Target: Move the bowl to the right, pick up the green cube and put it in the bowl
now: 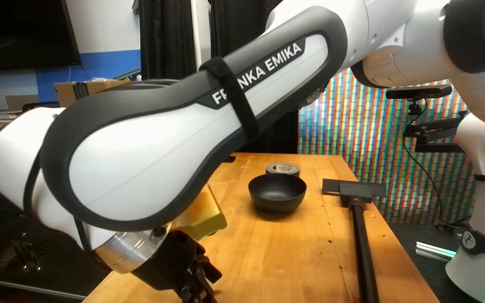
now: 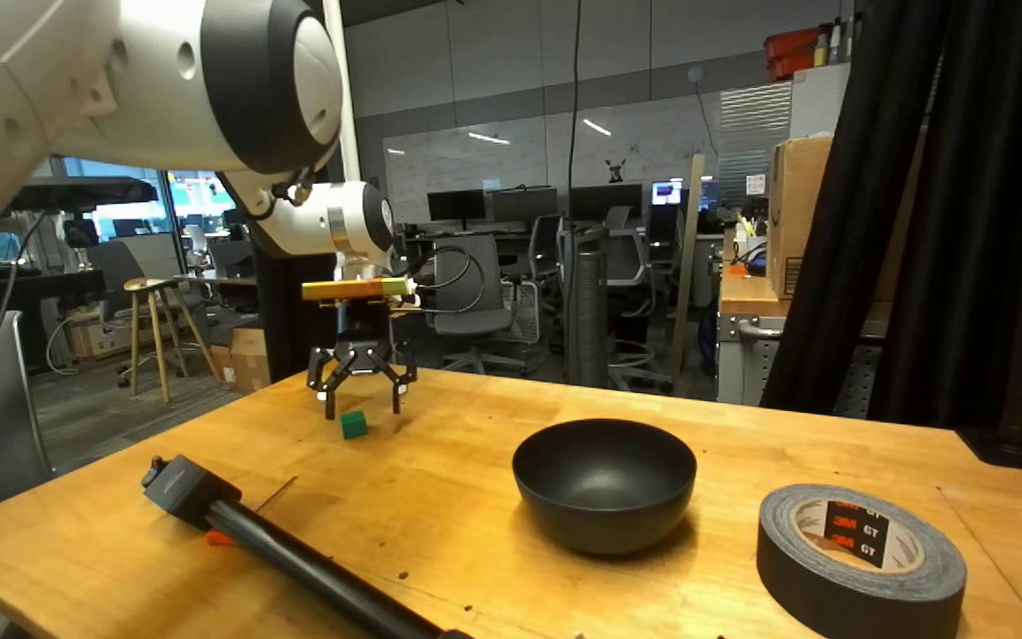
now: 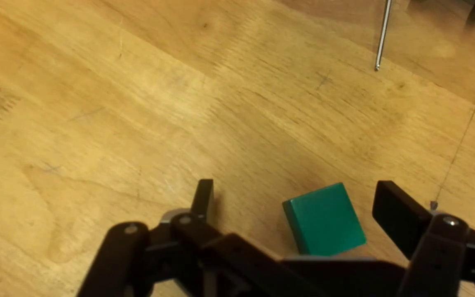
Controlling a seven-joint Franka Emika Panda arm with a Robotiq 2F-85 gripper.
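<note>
Claw [image 2: 364,414] is spread wide over desk [image 2: 440,497], green cube [image 3: 328,220] framed between fingers [image 3: 400,218] in wrist view, bowl [image 2: 604,510] parked well apart.

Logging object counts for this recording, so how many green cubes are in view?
1: the green cube sits on the table, framed by the open claw in the wrist view. Others could be hidden behind the arm.

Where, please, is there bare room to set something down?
In an exterior view, the wooden table is free between the small green cube, round black bowl and long black bar, and between bowl and flat black base plate. Crowded: at the cube, black fingers close by. Narrower: between bowl and round grey tape roll.
</note>
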